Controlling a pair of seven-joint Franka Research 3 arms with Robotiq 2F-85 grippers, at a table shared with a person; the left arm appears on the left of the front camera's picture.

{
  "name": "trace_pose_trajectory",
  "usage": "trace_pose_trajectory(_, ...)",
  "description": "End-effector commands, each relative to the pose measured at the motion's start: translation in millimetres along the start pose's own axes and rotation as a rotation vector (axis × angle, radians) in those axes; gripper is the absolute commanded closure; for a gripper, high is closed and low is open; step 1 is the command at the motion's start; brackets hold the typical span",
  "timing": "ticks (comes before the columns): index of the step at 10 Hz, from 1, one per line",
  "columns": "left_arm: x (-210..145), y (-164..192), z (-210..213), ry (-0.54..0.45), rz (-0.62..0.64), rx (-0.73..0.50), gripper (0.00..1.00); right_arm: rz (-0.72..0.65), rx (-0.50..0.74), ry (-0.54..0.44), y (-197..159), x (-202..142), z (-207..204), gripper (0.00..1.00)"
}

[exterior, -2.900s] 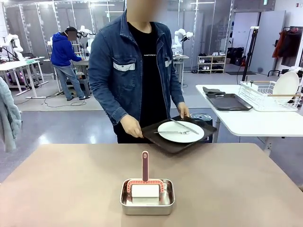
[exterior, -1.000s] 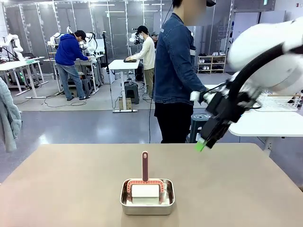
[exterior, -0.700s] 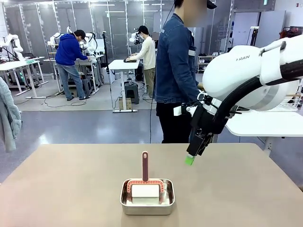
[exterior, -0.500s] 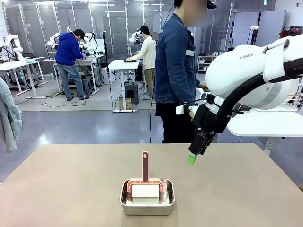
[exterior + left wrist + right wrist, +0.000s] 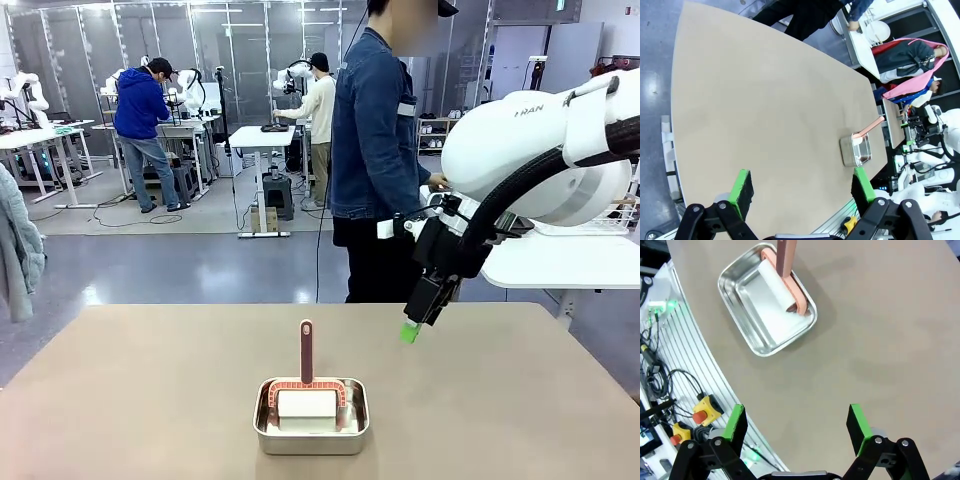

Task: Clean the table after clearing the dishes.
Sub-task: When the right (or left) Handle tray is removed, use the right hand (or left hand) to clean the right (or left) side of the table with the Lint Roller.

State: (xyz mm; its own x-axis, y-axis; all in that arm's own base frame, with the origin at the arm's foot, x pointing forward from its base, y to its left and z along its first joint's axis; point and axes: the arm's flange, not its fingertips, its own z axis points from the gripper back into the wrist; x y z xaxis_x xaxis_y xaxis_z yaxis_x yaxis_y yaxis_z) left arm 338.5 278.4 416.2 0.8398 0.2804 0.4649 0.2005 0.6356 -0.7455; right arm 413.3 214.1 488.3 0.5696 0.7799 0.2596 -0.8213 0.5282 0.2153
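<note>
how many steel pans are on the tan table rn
1. The steel pan sits near the middle of the table, toward the robot's edge, with a pink-handled roller standing in it. No other pan shows.

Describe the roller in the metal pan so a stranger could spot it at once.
Start at the wide beige table. Near its robot-side edge, midway across, sits a small steel pan. In it lies the roller: unlike the shiny pan, a white roll in a pink frame, its reddish handle standing straight up.
</note>
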Motion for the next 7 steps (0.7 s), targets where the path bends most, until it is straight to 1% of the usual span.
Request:
trace_pose_trajectory(1,-2,-2,2,-0.012,-0.005,0.012,0.0,0.177,-0.09,0.017,-3,58,-13,0.0)
trace_pose_trajectory(2,-2,-2,2,-0.012,-0.005,0.012,0.0,0.245,-0.084,0.059,-3,86,-27,0.0)
trace_pose_trajectory(3,-2,-2,2,-0.012,-0.005,0.012,0.0,0.307,-0.08,0.091,-3,106,-32,0.0)
trace_pose_trajectory(4,-2,-2,2,-0.012,-0.005,0.012,0.0,0.371,-0.073,0.094,0,125,-40,0.0)
trace_pose_trajectory(6,-2,-2,2,-0.012,-0.005,0.012,0.0,0.489,-0.138,0.162,15,163,-53,0.0)
trace_pose_trajectory(7,-2,-2,2,-0.012,-0.005,0.012,0.0,0.542,-0.14,0.187,22,177,-58,0.0)
